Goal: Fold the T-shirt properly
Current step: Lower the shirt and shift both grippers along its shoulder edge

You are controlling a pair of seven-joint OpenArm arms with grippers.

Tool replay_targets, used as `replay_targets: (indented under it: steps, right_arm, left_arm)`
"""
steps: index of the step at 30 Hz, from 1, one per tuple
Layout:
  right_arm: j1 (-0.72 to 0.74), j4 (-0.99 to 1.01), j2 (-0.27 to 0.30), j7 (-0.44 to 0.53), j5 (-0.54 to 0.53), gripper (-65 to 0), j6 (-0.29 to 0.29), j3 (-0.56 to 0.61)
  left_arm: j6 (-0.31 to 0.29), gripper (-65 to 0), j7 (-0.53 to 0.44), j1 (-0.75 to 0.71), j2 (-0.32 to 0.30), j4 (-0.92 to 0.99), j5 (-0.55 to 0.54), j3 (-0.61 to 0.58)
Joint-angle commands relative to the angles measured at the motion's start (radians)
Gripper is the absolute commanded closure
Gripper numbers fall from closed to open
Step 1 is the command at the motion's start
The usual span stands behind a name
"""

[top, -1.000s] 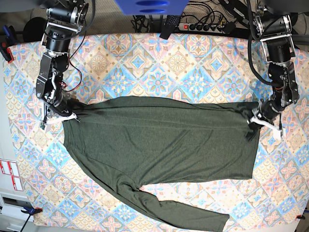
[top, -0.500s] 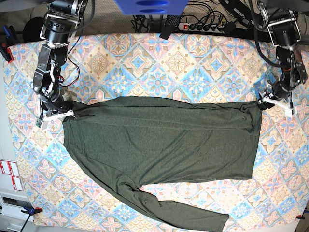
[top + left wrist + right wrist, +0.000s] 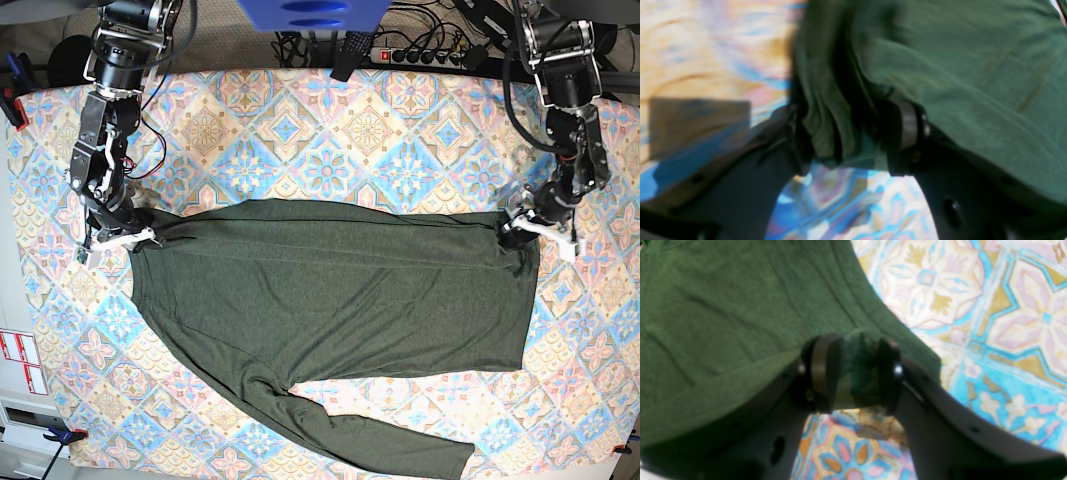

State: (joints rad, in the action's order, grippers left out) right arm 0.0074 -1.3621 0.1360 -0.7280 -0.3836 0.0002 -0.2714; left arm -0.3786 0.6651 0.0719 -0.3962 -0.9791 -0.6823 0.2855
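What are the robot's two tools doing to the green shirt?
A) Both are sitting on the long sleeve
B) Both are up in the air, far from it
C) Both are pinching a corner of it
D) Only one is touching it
C: the left tool and the right tool each have T-shirt fabric bunched between their fingers, at opposite upper corners in the base view.

The T-shirt (image 3: 330,300) was a plain, dark olive-green, long-sleeved knit of thin soft fabric. It lay spread flat across the middle of the desk (image 3: 300,130), its long side running left to right. One sleeve trailed out diagonally toward the near edge. Its two far corners were bunched but slack.
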Motion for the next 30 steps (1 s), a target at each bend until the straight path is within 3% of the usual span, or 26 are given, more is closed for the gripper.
replay_targets:
  steps: [1,4,6,8,10,11,14,21,25,30]
  right_arm:
    - [0.015,-0.023,0.014,0.02,-0.007,-21.3,0.005,-0.007]
    - [0.001,-0.024,0.014,0.02,-0.007,-21.3,0.005,-0.009]
    - [-0.005,-0.04,0.014,0.02,-0.007,-21.3,0.005,-0.009]
    - [-0.007,-0.05,0.014,0.017,-0.007,-21.3,0.005,-0.009]
    - [-0.02,-0.05,0.014,-0.011,-0.007,-21.3,0.005,-0.009]
    - [-0.025,-0.05,0.014,-0.023,-0.007,-21.3,0.005,-0.009]
    - [-0.027,-0.052,0.014,-0.041,-0.028,-21.8,0.005,-0.01]
    - [-0.04,-0.046,0.018,-0.038,-0.239,-28.5,0.004,-0.024]
    - [-0.039,-0.046,0.015,-0.04,-0.259,-32.9,0.004,-0.07]
    - [-0.047,-0.044,0.014,-0.045,-0.26,-33.3,0.004,-0.095]
  left_arm:
    - [-0.001,-32.3,0.02,0.026,0.006,-0.01,-0.003,-0.033]
    - [-0.001,-32.0,0.02,0.029,0.015,-0.01,-0.004,-0.061]
    - [-0.001,-27.8,0.02,0.03,0.015,-0.01,-0.004,-0.065]
    - [-0.001,-17.2,0.02,0.03,0.015,-0.01,-0.006,-0.064]
    - [-0.001,-2.1,0.02,0.03,0.015,-0.01,-0.01,-0.058]
    - [-0.001,0.0,0.02,0.03,0.015,-0.01,-0.01,-0.056]
    - [-0.001,0.0,0.02,0.032,0.013,-0.011,-0.012,-0.056]
    - [-0.001,0.0,0.02,0.026,0.012,-0.011,-0.012,-0.056]
    - [-0.001,0.0,0.02,0.024,0.012,-0.011,-0.012,-0.056]
    - [-0.001,0.0,0.02,0.024,0.01,-0.011,-0.012,-0.056]
